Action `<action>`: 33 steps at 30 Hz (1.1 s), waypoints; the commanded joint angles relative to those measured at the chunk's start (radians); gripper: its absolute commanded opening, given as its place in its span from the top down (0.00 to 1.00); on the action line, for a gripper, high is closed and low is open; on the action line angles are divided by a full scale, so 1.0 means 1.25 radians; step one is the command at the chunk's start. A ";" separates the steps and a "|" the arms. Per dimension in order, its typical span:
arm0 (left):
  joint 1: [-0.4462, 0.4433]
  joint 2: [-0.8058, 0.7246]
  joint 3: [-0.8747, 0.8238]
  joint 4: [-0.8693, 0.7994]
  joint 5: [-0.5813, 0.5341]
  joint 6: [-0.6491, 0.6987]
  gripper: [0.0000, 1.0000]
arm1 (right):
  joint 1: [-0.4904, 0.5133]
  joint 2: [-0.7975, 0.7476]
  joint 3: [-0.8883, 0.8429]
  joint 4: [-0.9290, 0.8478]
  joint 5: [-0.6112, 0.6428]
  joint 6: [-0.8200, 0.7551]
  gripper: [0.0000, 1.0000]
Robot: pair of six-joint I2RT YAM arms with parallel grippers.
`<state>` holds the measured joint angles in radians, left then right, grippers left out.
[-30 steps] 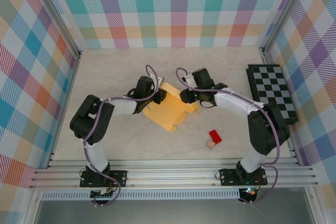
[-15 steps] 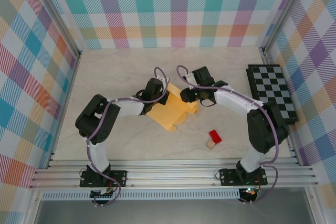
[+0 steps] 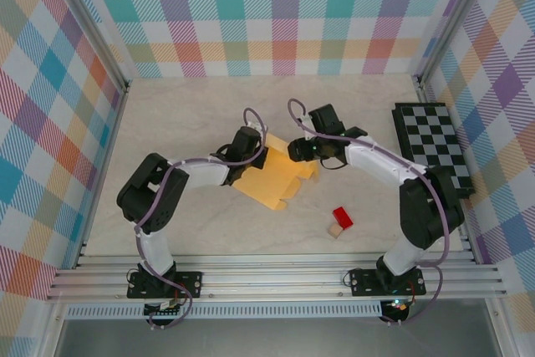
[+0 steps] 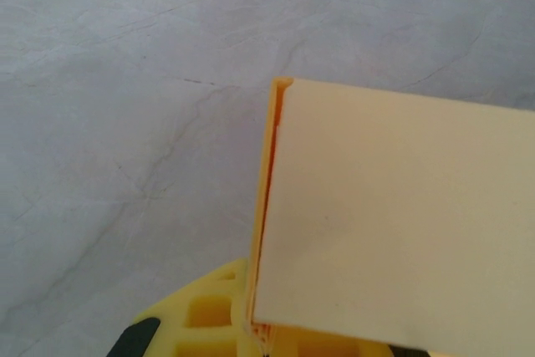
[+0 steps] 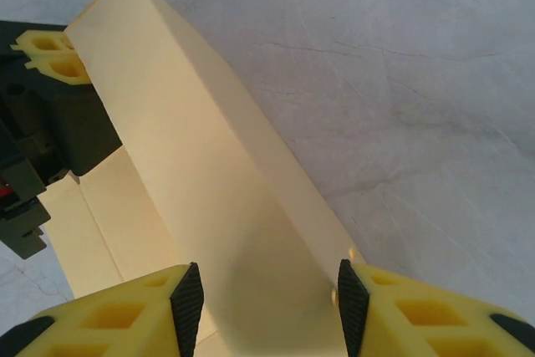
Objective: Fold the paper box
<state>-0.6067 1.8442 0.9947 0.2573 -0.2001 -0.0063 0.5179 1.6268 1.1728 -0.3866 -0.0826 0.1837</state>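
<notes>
Left jaws clamped on paper box (image 4: 393,223) edge; right jaws apart, straddling raised flap (image 5: 217,181), perhaps touching.

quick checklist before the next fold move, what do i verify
1. Left gripper shut on a box flap: ok.
2. Right gripper hold on the raised panel: cannot tell; its jaws straddle it, contact unclear.
3. Panel standing up from the rest of the box: ok.
4. Red block apart from the box: ok.
5. Checkered board apart from the box: ok.
</notes>
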 commanded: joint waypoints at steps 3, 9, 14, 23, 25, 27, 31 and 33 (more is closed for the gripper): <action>-0.005 -0.080 -0.069 -0.024 -0.073 -0.031 1.00 | -0.001 -0.058 0.074 -0.138 0.070 0.061 0.50; -0.017 -0.102 -0.105 -0.031 -0.148 -0.052 1.00 | 0.001 -0.031 0.100 -0.175 -0.005 0.229 0.51; -0.026 -0.099 -0.100 -0.052 -0.187 -0.079 1.00 | 0.001 0.017 0.088 -0.089 -0.056 0.315 0.51; -0.041 -0.098 -0.103 -0.056 -0.198 -0.103 1.00 | 0.001 0.097 0.066 0.008 -0.121 0.398 0.54; -0.042 -0.097 -0.102 -0.057 -0.198 -0.106 1.00 | 0.001 0.101 0.047 0.054 -0.150 0.424 0.56; -0.044 -0.098 -0.101 -0.057 -0.201 -0.108 1.00 | 0.001 0.099 0.025 0.107 -0.180 0.453 0.61; -0.050 -0.096 -0.101 -0.057 -0.203 -0.112 1.00 | 0.001 0.101 0.017 0.150 -0.197 0.480 0.70; -0.051 -0.097 -0.102 -0.057 -0.204 -0.115 1.00 | 0.001 0.108 0.018 0.153 -0.195 0.481 0.77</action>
<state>-0.6476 1.7393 0.8772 0.2085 -0.4366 -0.1436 0.5175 1.7462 1.1992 -0.2695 -0.2764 0.7467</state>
